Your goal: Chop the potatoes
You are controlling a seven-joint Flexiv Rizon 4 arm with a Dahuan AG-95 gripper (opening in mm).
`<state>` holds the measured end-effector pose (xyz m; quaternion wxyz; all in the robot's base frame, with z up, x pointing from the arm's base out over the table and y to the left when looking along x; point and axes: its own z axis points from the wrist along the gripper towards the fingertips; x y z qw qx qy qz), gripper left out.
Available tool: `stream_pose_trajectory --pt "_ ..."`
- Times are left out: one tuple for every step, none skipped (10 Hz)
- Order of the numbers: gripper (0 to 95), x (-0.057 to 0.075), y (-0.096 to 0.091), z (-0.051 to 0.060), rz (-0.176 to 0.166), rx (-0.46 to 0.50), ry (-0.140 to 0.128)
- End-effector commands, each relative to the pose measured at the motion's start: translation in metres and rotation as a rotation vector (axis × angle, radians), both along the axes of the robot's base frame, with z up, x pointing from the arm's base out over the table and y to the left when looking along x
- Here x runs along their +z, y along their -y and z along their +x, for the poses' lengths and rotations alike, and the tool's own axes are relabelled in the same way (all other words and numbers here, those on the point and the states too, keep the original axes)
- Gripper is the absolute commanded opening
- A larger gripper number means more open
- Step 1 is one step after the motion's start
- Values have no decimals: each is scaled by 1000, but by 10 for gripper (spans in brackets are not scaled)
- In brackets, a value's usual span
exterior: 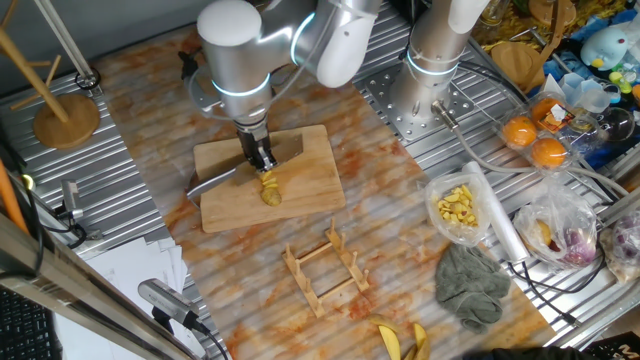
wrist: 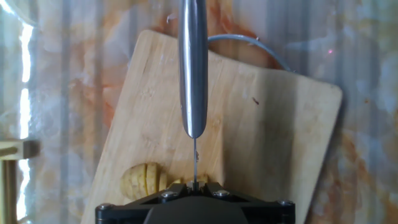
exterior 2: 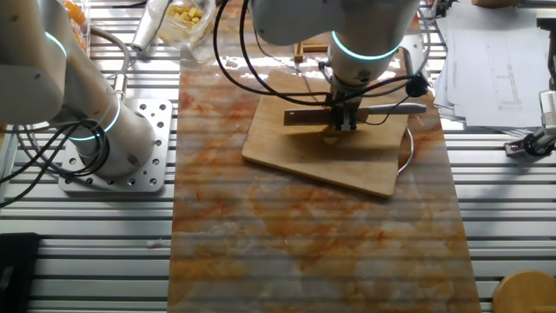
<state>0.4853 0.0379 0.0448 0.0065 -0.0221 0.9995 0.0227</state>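
Note:
The potatoes are a small yellow-olive cluster, partly sliced, on the wooden cutting board. My gripper stands right over them, shut on a steel knife whose blade lies along the board. In the other fixed view the gripper holds the knife above the potatoes on the board. In the hand view the knife handle points away from the gripper, and the sliced potatoes lie just left of the blade on the board.
A wooden rack lies in front of the board. A clear bag of pale yellow pieces, a grey cloth, banana peels and oranges are to the right. A second arm's base stands behind.

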Motion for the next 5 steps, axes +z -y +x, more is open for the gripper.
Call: stream_pose_trajectory --pt "0 -7 1 2 -8 -1 8" --pt "0 -11 2 3 -10 -1 15" --pt "0 -14 2 2 -9 2 18" --pt "0 -12 2 2 -1 -1 20" --pt "0 -4 1 2 22 -9 12"
